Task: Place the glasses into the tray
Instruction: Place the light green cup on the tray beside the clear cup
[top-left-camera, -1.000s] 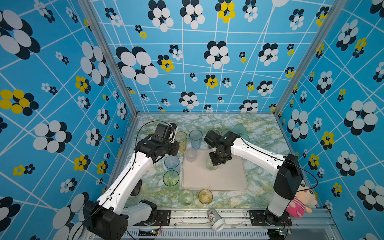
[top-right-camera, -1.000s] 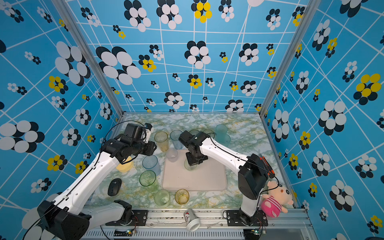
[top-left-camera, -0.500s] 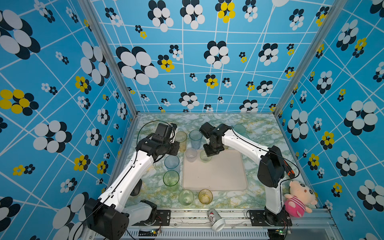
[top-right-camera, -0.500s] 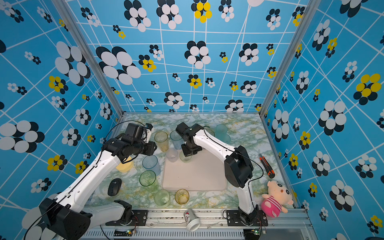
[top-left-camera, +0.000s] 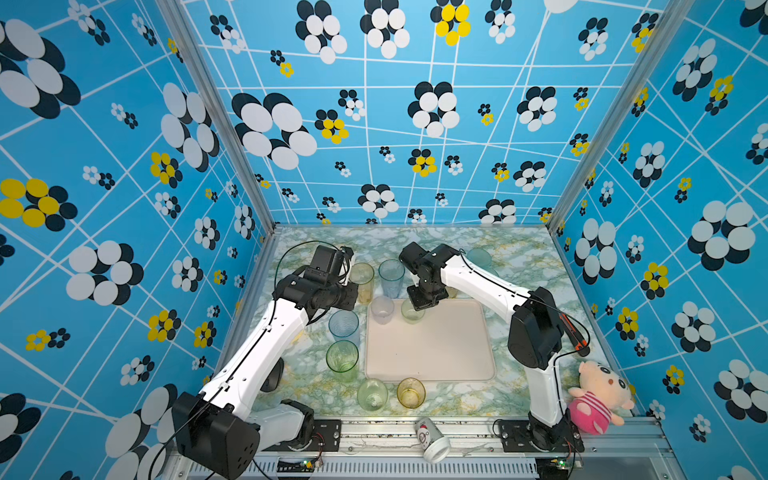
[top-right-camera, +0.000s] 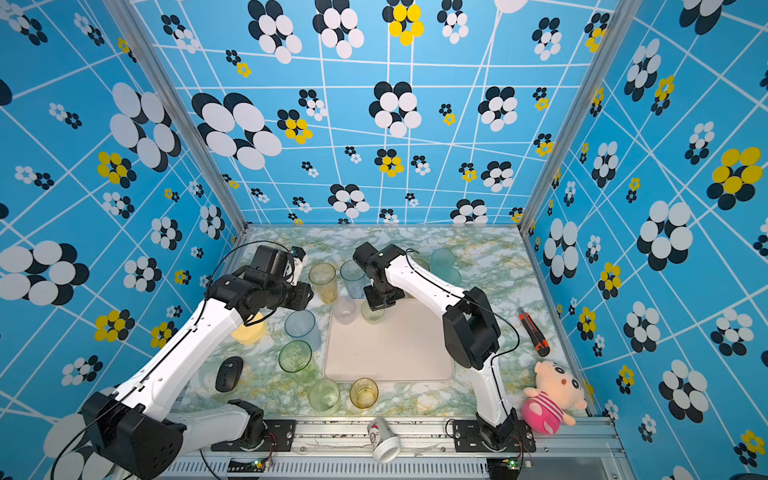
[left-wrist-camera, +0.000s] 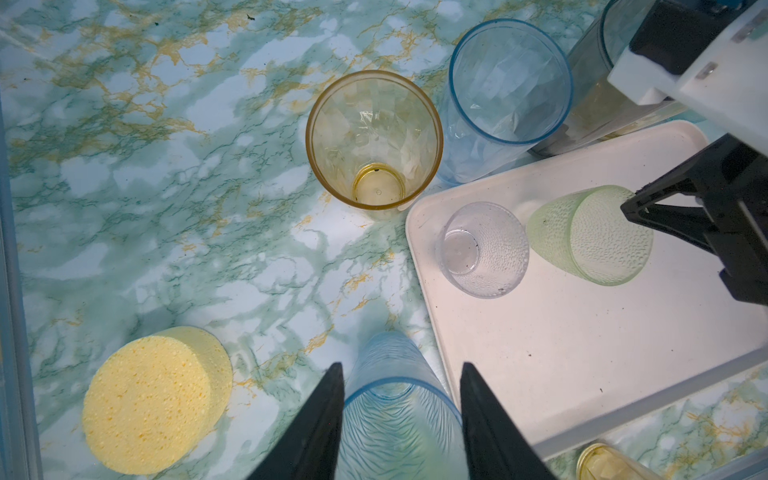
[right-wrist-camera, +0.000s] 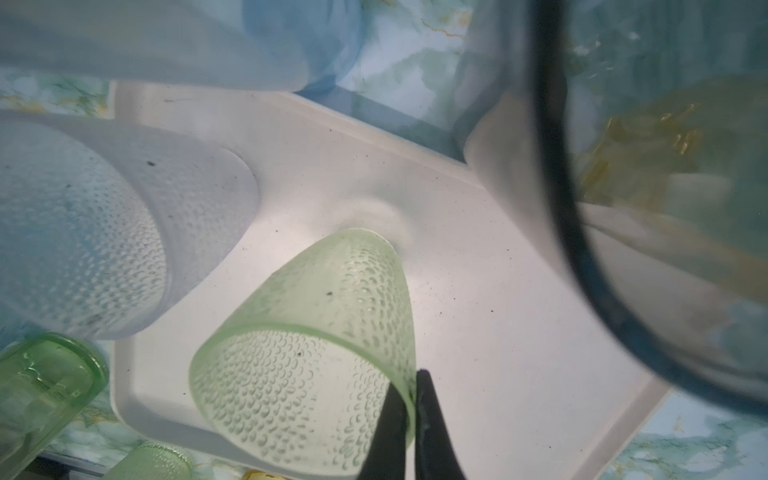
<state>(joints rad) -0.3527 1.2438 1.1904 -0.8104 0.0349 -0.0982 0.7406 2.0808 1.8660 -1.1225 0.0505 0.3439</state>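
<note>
Nearest, a white paper cup (top-left-camera: 432, 439) with red print lay on its side on the aluminium rail (top-left-camera: 374, 432). On the green-and-gold marbled surface (top-left-camera: 519, 266), a pale green glass (top-left-camera: 372, 395) and a short amber glass (top-left-camera: 410, 392) stood just beside the near rim of the tray (top-left-camera: 432, 353). The tray was a flat, matte, cream-pink rectangle with rounded corners and a low rim. To its left stood a tall green glass (top-left-camera: 342, 358), then a blue ribbed glass (left-wrist-camera: 399, 419), with a round, porous yellow sponge (left-wrist-camera: 156, 399) near it. Inside the tray, by its far rim, a clear dimpled glass (left-wrist-camera: 482, 249) stood just beside a green dimpled glass (right-wrist-camera: 307, 345). Whether the green one's base touched the tray could not be told. Beyond the rim rose a tall amber faceted glass (left-wrist-camera: 372, 137) and a tall blue faceted glass (left-wrist-camera: 509, 83); teal glasses (top-right-camera: 442, 259) stood farther back.

The left arm stretched away from its near base, wrist bent down. The left gripper (left-wrist-camera: 401, 365) hung well above the blue ribbed glass, its black fingers (left-wrist-camera: 328, 415) part open and not touching it. The right arm rose to a high elbow, and its forearm reached leftward to the tray's far rim. The right gripper (right-wrist-camera: 409, 382) was pressed together, pinching the green dimpled glass's wall at the rim.
</note>
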